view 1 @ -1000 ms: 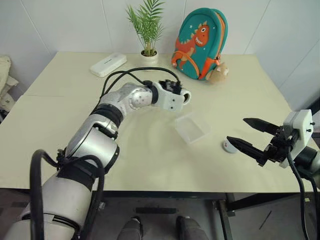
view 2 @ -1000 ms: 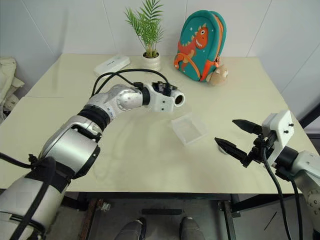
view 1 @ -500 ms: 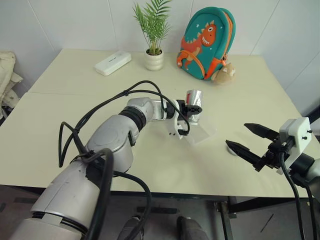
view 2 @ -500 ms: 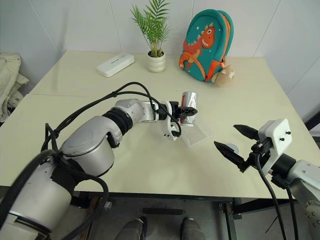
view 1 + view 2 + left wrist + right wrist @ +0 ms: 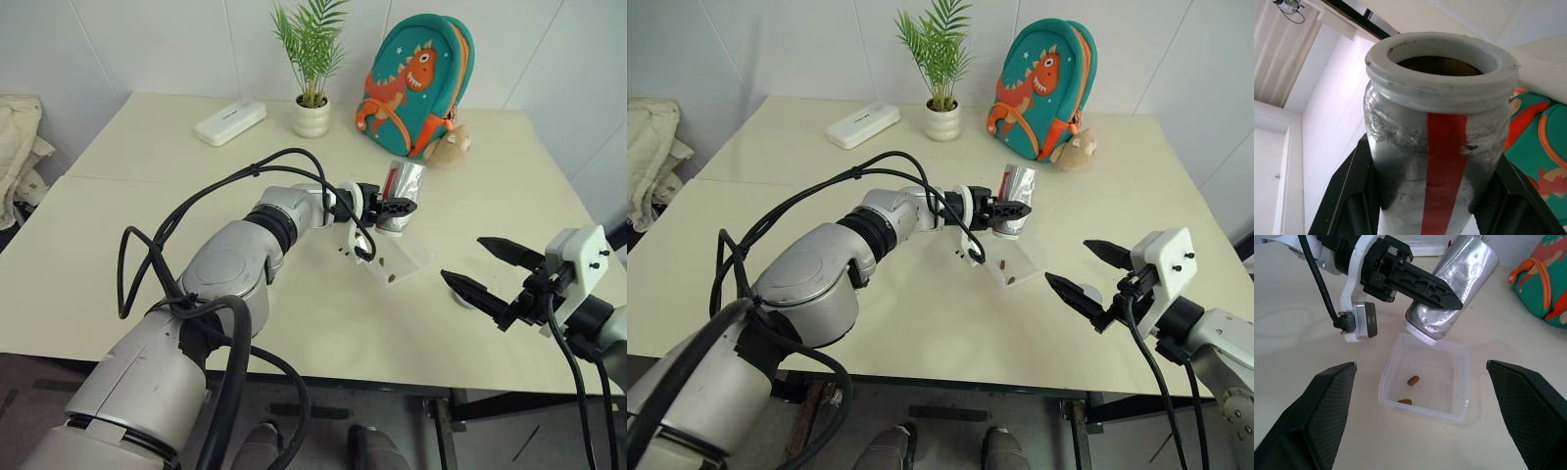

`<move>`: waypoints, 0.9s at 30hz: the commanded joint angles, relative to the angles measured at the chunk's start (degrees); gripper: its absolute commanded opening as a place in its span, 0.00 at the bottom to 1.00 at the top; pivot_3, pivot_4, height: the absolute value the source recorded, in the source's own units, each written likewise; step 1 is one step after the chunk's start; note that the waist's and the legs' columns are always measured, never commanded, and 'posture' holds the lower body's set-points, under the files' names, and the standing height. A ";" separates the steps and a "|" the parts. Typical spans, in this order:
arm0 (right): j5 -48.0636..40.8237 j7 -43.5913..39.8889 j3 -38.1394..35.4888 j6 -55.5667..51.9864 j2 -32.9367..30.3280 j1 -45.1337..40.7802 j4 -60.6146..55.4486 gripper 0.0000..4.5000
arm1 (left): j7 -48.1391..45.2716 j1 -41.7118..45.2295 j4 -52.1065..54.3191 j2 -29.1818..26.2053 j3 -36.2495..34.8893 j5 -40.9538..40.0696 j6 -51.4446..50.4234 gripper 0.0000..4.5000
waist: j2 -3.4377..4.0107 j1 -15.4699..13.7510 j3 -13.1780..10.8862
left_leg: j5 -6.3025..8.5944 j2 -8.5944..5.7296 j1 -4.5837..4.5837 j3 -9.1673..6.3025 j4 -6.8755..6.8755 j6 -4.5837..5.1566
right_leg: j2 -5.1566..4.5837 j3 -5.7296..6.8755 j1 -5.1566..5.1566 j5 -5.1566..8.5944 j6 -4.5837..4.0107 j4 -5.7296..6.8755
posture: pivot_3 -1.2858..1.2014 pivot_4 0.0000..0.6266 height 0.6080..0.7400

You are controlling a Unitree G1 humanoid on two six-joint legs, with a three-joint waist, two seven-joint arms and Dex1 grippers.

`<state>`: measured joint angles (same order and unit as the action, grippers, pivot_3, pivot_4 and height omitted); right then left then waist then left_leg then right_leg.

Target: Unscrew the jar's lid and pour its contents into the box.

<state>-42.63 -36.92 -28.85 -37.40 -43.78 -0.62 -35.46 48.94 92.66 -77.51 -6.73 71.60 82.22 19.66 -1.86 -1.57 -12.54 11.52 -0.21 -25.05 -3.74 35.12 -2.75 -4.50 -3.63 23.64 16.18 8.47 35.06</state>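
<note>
**A:** Pale yellow counter (image 5: 147,225) against a white wall. At the back: potted green plant (image 5: 313,98), teal dinosaur backpack (image 5: 416,83), flat white rectangular case (image 5: 230,122). Where's the jar?

**B:** Small silver cylindrical jar with the red-and-white label strip (image 5: 1452,286) is clenched in the left tool (image 5: 1011,209), lid already off. It hangs tipped just above the small shallow clear plastic box (image 5: 1425,379). Open mouth points down toward the box's far edge; base points up and away toward the backpack.

**A:** Long axis?

**B:** Steeply slanted, mouth low, not fully upside down. Mouth sits over the box's rim area, apart from the plastic, not touching.

**A:** Contents?

**B:** Two small dark brown bits (image 5: 1413,380) lie on the box floor. In the left wrist view the jar's inside looks dark; can't tell if anything's left in there.

**A:** Right tool?

**B:** Right tool (image 5: 485,269) is released, fingers spread wide, holding nothing. It hovers near the counter's right edge, aimed at the box, well apart from it. Small round grey lid (image 5: 1087,292) sits on the counter just behind its lower finger, mostly hidden.

**A:** Which arm's nearer?

**B:** Left, by far. I'd judge the pour is nearly done. Main risk is bits dropping past the rim, as the mouth is close to the box's edge, not its centre.
</note>
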 commanded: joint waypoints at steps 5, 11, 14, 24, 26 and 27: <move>-0.63 -1.09 -0.42 0.45 -1.89 -0.67 -0.01 0.99 | -19.40 -1.43 -0.64 -3.52 -20.17 -21.03 10.10 0.43 | 0.04 0.20 0.02 | 0.00 0.01 0.04 0.00 0.00 0.00 | 0.00 0.00 0.00 0.00 -0.01 0.07 | 0.52 0.24 1.00; -1.00 -2.99 1.29 -0.24 -4.26 -4.08 2.66 0.99 | -44.53 -7.47 0.07 -6.62 -44.13 -46.25 12.72 0.43 | 0.08 0.29 0.04 | -0.05 0.01 0.16 0.02 0.09 -0.01 | -0.01 -0.01 -0.01 0.00 -0.03 0.38 | 0.52 0.24 1.00; -0.82 -4.45 2.22 -0.24 -5.49 -5.77 4.36 0.99 | -58.34 -10.56 1.36 -6.11 -56.16 -59.15 9.96 0.43 | 0.08 0.22 0.05 | -0.15 0.01 0.26 0.01 0.11 -0.02 | -0.02 0.00 -0.03 -0.02 -0.07 0.54 | 0.52 0.24 1.00; -0.50 -9.36 6.07 -0.85 -9.50 -12.42 10.25 0.99 | -81.50 -21.51 9.38 -7.65 -81.68 -87.37 -3.45 0.43 | 0.11 0.98 0.06 | -0.32 0.02 0.68 0.01 0.14 -0.03 | -0.02 -0.01 -0.26 -0.07 -0.16 0.88 | 0.52 0.24 1.00; -0.40 -10.12 6.71 -1.03 -9.79 -13.31 11.04 0.99 | -83.54 -23.93 11.17 -7.89 -82.71 -89.03 -5.01 0.43 | 0.11 1.30 0.06 | -0.38 0.02 0.70 0.01 0.14 -0.05 | -0.02 -0.02 -0.27 -0.10 -0.20 0.91 | 0.52 0.24 1.00; -0.29 -10.56 7.16 -1.14 -9.99 -13.74 11.40 0.99 | -84.67 -25.48 12.00 -8.04 -82.63 -89.26 -5.17 0.43 | 0.11 1.48 0.06 | -0.41 0.02 0.71 0.01 0.14 -0.05 | -0.02 -0.02 -0.28 -0.13 -0.21 0.91 | 0.52 0.24 1.00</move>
<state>-42.74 -46.40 -21.59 -38.78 -52.45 -13.19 -23.97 -33.46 68.11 -68.99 -14.61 -10.41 -5.05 14.83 -1.75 -0.09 -12.48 11.10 -0.19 -24.31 -3.73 35.26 -2.80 -4.52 -3.64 23.32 16.05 8.26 35.96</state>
